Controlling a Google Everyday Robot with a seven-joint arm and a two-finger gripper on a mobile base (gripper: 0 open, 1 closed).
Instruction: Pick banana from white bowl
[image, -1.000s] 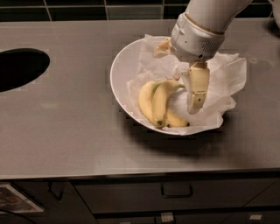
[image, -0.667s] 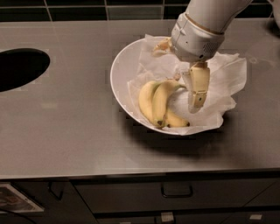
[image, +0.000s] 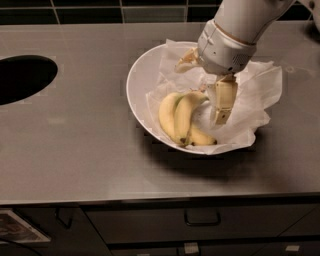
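The white bowl (image: 140, 82) stands on the counter, lined with a crumpled white paper sheet (image: 255, 92). Three bananas lie in it. The slim, curved, deep-yellow banana (image: 184, 116) is in the middle, its stem pointing up towards the gripper and its dark tip at the near end. A broader, paler banana (image: 167, 116) lies against its left side. A shorter banana with a black end (image: 202, 139) lies below it. My gripper (image: 220, 106) hangs down into the bowl from the white arm (image: 235, 35), just right of the slim banana's stem.
The grey counter (image: 75, 145) has a dark oval opening (image: 22, 77) at the far left. Dark tiles run along the back. Drawers with a handle (image: 202, 217) lie below the counter's front edge.
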